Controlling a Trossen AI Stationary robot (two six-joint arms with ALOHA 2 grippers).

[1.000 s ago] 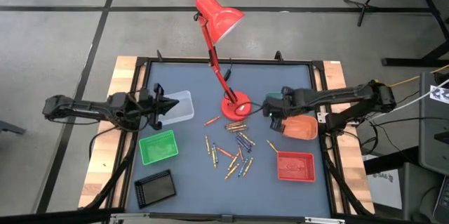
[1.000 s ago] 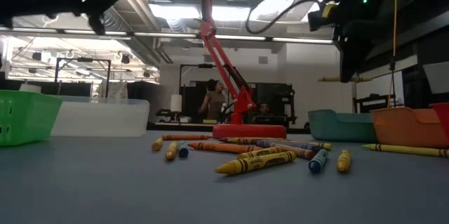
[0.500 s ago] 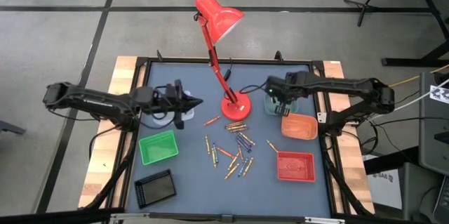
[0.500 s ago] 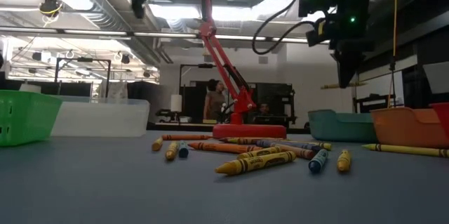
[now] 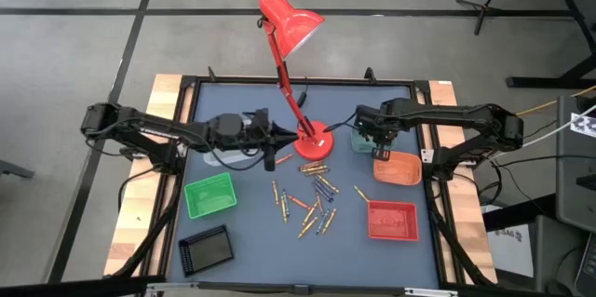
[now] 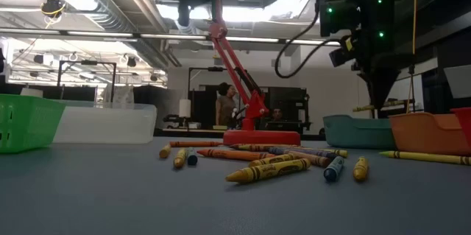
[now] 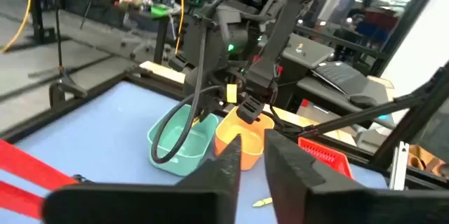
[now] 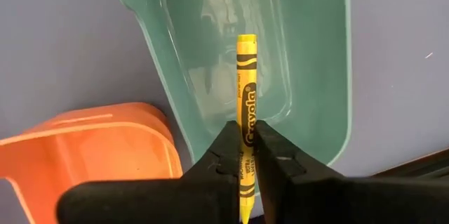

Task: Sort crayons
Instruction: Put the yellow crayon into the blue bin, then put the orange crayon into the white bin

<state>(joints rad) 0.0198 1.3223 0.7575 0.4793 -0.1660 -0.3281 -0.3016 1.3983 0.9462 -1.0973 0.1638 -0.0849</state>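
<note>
Several crayons (image 5: 307,199) lie loose on the blue mat in the middle of the table, also seen in the low view (image 6: 272,167). My right gripper (image 5: 377,141) points down over the teal tray (image 8: 309,76), shut on a yellow crayon (image 8: 245,90). My left gripper (image 5: 275,136) reaches level from the left, close to the red lamp's base (image 5: 314,139). Its fingers (image 7: 226,168) stand a little apart with nothing between them. My right gripper pinches the yellow crayon at about the middle of its wrapper (image 8: 245,115) between its two fingers, which come from above. The crayon runs on past the fingertips toward the teal tray and hangs clear of it.
An orange tray (image 5: 398,168) sits beside the teal one and a red tray (image 5: 392,220) nearer the front. On the left are a clear tray (image 5: 233,148) under my left arm, a green tray (image 5: 209,195) and a black tray (image 5: 205,249). The lamp's arm rises over the table's far middle.
My left gripper has travelled from over the clear tray toward the right, to the lamp's base. My right gripper has swung a little toward the far edge and come down over the teal tray.
</note>
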